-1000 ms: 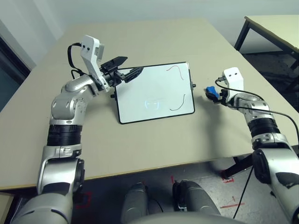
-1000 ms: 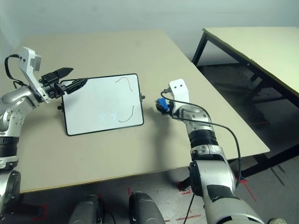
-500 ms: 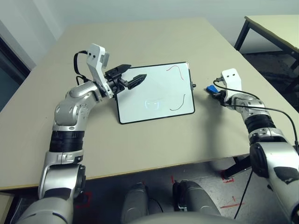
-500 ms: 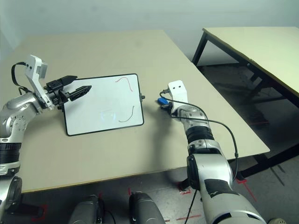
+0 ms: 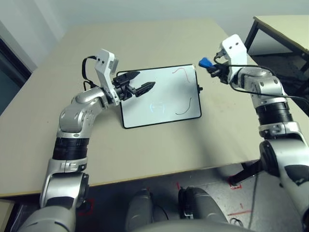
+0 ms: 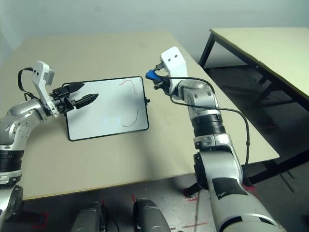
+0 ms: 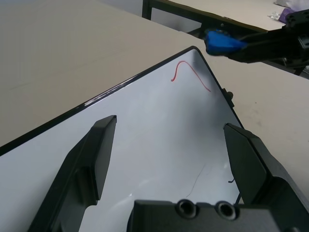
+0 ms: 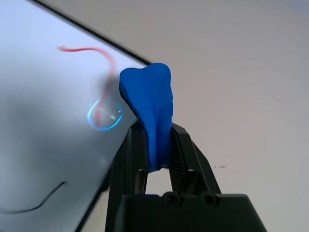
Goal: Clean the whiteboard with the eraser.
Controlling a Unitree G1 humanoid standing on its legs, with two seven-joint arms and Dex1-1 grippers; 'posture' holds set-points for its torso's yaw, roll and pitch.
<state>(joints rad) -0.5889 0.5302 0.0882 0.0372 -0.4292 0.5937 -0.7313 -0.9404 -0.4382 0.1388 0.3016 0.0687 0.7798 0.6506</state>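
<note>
Two grippers are showing over the beige tabletop – one at each side of the whiteboard. The whiteboard is lying flat near the middle of the tabletop, its thin black frame turned a little askew, with a small black knob sticking out of its right side. Pen lines are sitting on its right part: one reddish curl near the far right corner and a dark curved stroke nearer the robot.

The right gripper is hanging in the air just beyond the board's far right corner, clear of the tabletop, and its fingers are pinching the eraser – the blue block is squeezed between them, with its free end sticking out past the fingertips. In the right wrist view the eraser is standing above the board's corner, the reddish curl lying just beside it.

The left gripper is hovering over the board's far left part, pointing across it toward the right, with its two black fingers spread apart and nothing between them. In the left wrist view the white surface is lying under the spread fingers, and the eraser is showing beyond the board's far corner
</note>
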